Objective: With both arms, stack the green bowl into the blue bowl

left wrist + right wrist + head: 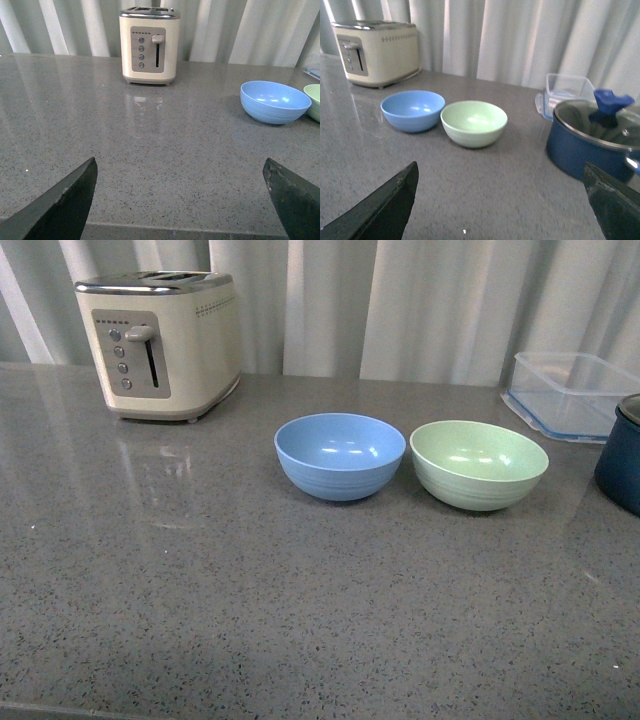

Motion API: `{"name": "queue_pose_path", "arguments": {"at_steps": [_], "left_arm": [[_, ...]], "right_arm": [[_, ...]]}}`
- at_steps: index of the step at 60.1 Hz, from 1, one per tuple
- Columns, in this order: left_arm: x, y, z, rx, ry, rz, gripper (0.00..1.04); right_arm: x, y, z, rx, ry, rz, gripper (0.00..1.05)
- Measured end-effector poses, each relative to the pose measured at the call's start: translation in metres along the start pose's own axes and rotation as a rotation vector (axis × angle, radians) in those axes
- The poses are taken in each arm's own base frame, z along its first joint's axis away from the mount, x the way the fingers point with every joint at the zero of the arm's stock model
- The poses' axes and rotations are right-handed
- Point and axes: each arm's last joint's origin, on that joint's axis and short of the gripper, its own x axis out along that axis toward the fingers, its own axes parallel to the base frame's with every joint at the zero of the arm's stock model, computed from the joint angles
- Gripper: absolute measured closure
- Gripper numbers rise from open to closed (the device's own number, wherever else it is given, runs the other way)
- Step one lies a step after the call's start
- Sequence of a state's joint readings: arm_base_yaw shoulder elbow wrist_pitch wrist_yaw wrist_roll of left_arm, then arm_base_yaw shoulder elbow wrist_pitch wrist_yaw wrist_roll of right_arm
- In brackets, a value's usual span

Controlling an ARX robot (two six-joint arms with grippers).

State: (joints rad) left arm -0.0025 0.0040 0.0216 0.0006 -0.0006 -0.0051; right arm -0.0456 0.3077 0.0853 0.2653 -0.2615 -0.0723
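Note:
The blue bowl (340, 455) and the green bowl (479, 464) stand upright side by side on the grey counter, almost touching, green to the right of blue. Both are empty. Neither arm shows in the front view. My left gripper (180, 200) is open and empty, low over bare counter well short of the blue bowl (274, 101); only an edge of the green bowl (313, 101) shows there. My right gripper (500, 200) is open and empty, set back from the green bowl (474, 123) and the blue bowl (413, 110).
A cream toaster (160, 343) stands at the back left. A clear plastic container (572, 393) is at the back right. A dark navy pot (594, 138) with a glass lid stands right of the green bowl. White curtains hang behind the counter.

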Motion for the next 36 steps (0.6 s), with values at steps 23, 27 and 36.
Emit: {"name": "queue_pose_path", "arguments": {"at_steps": [23,27,36], "left_arm": [[0.0,0.0,0.0,0.0,0.0,0.0,0.07],[0.0,0.0,0.0,0.0,0.0,0.0,0.07],[0.0,0.0,0.0,0.0,0.0,0.0,0.07]], "right_arm": [[0.137,-0.022,0.085,0.127,0.323,0.123,0.1],[0.168,-0.023,0.092,0.104,0.375,0.104,0.1],[0.249,-0.027,0.076,0.053,0.535,0.002,0.1]]}}
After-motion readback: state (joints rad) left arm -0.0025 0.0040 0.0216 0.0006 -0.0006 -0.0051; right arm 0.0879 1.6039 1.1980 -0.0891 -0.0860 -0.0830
